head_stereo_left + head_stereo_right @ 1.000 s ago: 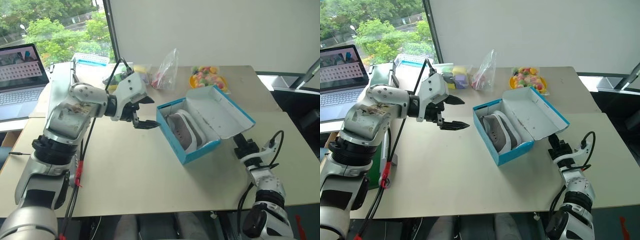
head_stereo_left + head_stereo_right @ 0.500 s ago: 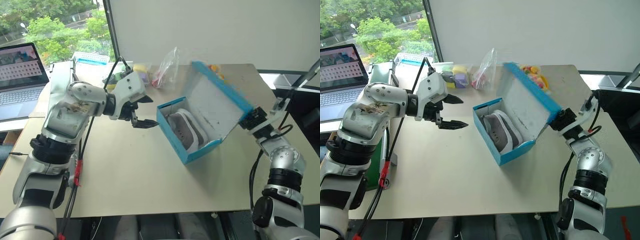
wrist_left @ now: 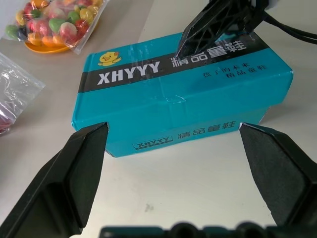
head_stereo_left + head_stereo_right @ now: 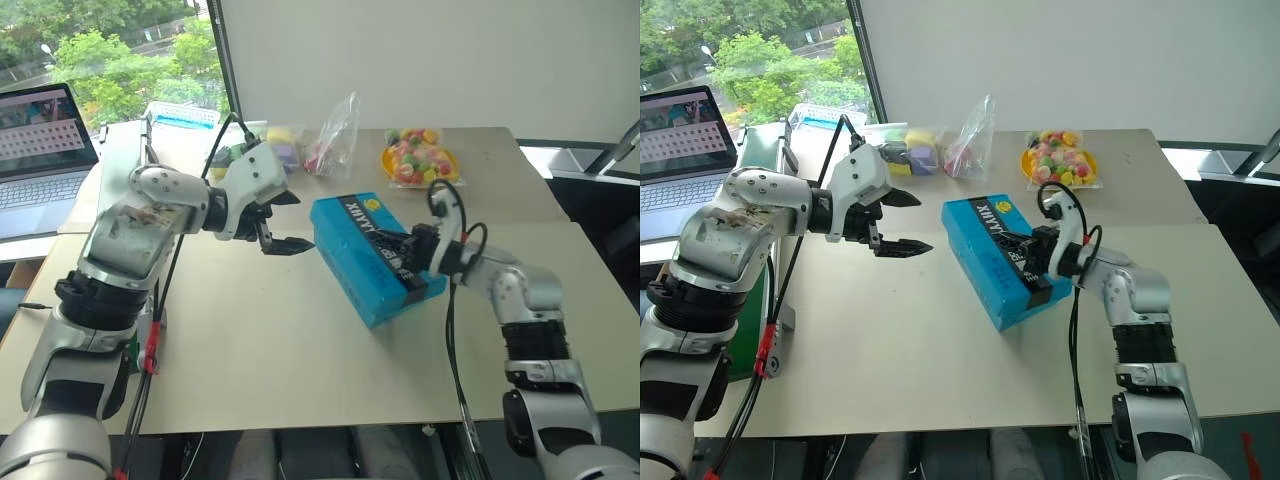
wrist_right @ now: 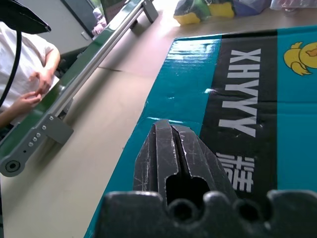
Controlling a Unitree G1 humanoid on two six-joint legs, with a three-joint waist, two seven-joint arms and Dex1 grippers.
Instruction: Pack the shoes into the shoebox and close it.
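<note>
Blue shoebox (image 4: 372,257), lid down, was pressed by the pinched-together right gripper (image 4: 400,254), long axis diagonal; the spread left gripper (image 4: 281,222) was held just beside its end.

One shoebox (image 4: 372,256), two claws.

The setting looks like an office or robotics lab room. A plain beige table (image 4: 300,340) stands beside a large window (image 4: 110,50) at the far left, with green trees outside. An open laptop (image 4: 40,150) sits on a neighbouring desk at the left, its screen lit. A white wall (image 4: 420,60) closes the far side. A long green conveyor belt (image 5: 74,94) on a metal frame runs past the table, and a seated person (image 5: 22,79) in a white top is beside it.
</note>
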